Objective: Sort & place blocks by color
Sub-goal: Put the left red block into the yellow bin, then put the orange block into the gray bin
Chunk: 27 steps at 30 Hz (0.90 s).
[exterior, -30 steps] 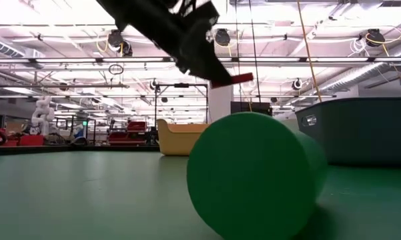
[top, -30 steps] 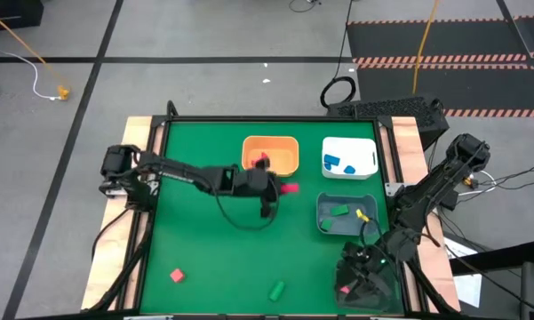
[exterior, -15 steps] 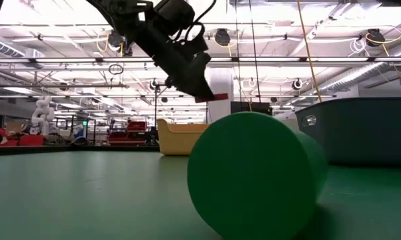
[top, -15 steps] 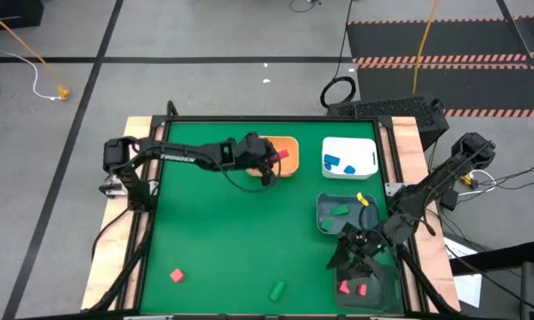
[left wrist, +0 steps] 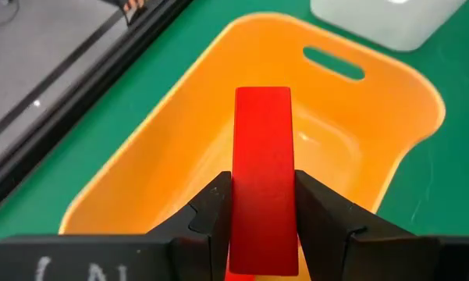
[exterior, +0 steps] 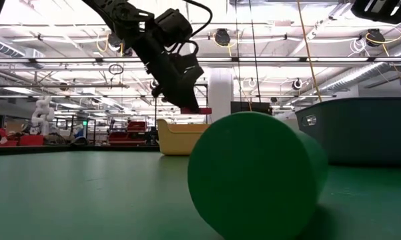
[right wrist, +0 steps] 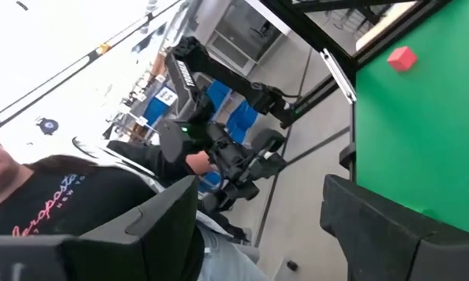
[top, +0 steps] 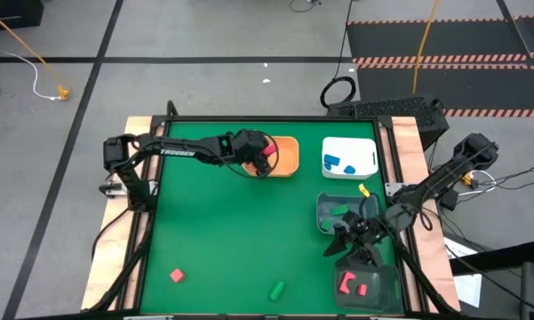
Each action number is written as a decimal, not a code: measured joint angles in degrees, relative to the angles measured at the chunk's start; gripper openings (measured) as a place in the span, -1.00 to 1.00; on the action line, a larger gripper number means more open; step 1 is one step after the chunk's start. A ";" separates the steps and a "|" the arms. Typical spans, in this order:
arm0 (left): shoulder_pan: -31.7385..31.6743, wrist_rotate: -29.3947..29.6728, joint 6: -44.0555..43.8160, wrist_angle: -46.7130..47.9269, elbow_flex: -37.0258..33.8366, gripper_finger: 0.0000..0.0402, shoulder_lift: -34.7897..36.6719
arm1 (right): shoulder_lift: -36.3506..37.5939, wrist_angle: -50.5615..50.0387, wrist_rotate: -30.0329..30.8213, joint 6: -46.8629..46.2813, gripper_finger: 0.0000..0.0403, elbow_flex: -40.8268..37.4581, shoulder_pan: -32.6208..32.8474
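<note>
My left gripper [top: 265,160] is shut on a red bar block [left wrist: 261,156], held in the air over the orange bin [top: 282,156] at the table's far middle. In the low view the bar [exterior: 199,109] shows above the bin [exterior: 180,137]. My right gripper [top: 351,233] is open and holds nothing; it hovers at the near edge of the grey bin [top: 324,218], which holds a green block [top: 338,211]. A red cube [top: 177,276] and a green cylinder [top: 276,289] lie on the green mat near the front edge. My left gripper pinches the red bar by its two long sides [left wrist: 238,195], between the two fingers [left wrist: 211,215]. The fingers lie along the bar and slant down from the table's left. The bar's free end [left wrist: 261,101] sticks out ahead of them, and the bar is clear of the orange bin below.
A white bin [top: 349,156] with blue blocks stands at the far right. A dark bin [top: 364,284] with red pieces is at the near right corner. A small yellow tag is on my right arm's cable. A person [right wrist: 55,203] stands beyond the table's near side.
My left gripper has carried the red bar toward the far edge and a little left, from the mat between the bins to above the orange bin, and its wrist has turned. My right gripper, still open, has moved from above the near right bin toward the grey bin.
</note>
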<state>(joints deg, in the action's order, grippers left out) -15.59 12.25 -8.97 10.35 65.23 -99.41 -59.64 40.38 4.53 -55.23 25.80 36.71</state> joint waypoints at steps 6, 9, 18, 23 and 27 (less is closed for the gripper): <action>-0.31 0.20 -4.34 -0.09 0.00 -0.30 0.00 | -0.02 2.40 -0.04 0.01 0.34 -1.29 -0.01; -0.31 0.37 -6.46 -0.76 0.00 -0.22 0.00 | -0.02 2.80 -0.06 0.03 0.34 -1.40 -0.01; -0.37 -5.43 -14.40 -2.54 0.01 0.04 0.90 | -0.02 2.78 -0.28 -0.10 0.34 -1.40 0.02; 1.47 -28.07 -22.93 -7.55 0.23 0.05 3.70 | -0.02 2.87 -0.30 -0.12 0.34 -1.40 0.02; 8.06 -31.52 -23.28 -7.50 0.13 -0.04 7.00 | -0.02 3.05 -0.26 0.42 0.34 -1.40 0.02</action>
<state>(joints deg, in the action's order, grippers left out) -7.53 -19.27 -32.25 2.84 65.36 -92.41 -59.66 43.43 4.27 -54.81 24.40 36.73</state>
